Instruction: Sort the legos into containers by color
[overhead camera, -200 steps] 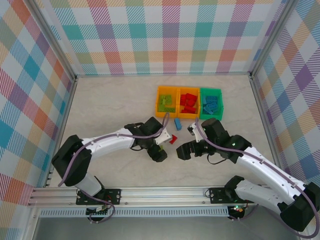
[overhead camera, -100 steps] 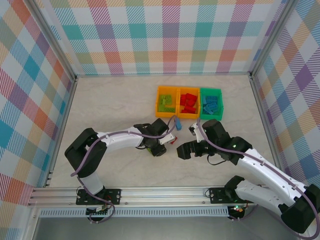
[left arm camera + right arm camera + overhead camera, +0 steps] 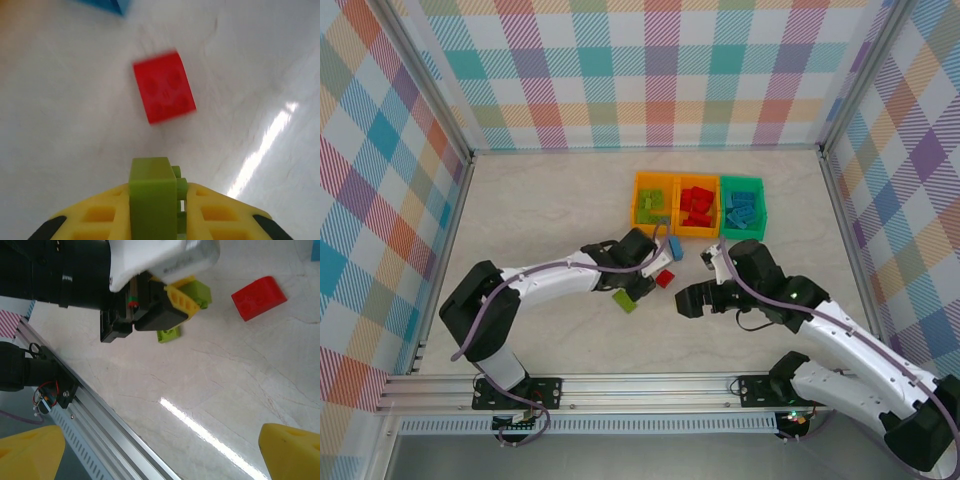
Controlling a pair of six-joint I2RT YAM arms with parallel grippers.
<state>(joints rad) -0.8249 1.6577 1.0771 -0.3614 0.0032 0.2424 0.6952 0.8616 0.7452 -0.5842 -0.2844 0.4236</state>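
When viewed from above, mostly sorted: lime legos (image 3: pixel 653 207) in the left orange bin (image 3: pixel 636 200), red in the middle orange bin (image 3: pixel 698 233), blue in the green bin (image 3: pixel 741 179). Yet to sort, out on the tabletop (image 3: pixel 540 220): red brick (image 3: pixel 664 278), blue brick (image 3: pixel 674 247), loose lime brick (image 3: pixel 624 300) just beside the left claw (image 3: pixel 642 282). Through the left wrist, clamped on a held lime brick (image 3: pixel 152 192), red brick ahead. Through the right wrist, right claw (image 3: pixel 160 440) spread wide, gripping nothing.

I see bright checked walls (image 3: pixel 660 70) at the top, left and right. The table (image 3: pixel 540 210) in the middle is pale, like stone. A gray metal rail (image 3: pixel 620 385) runs along the bottom. A white streak of light (image 3: pixel 200 427) shines on the table.
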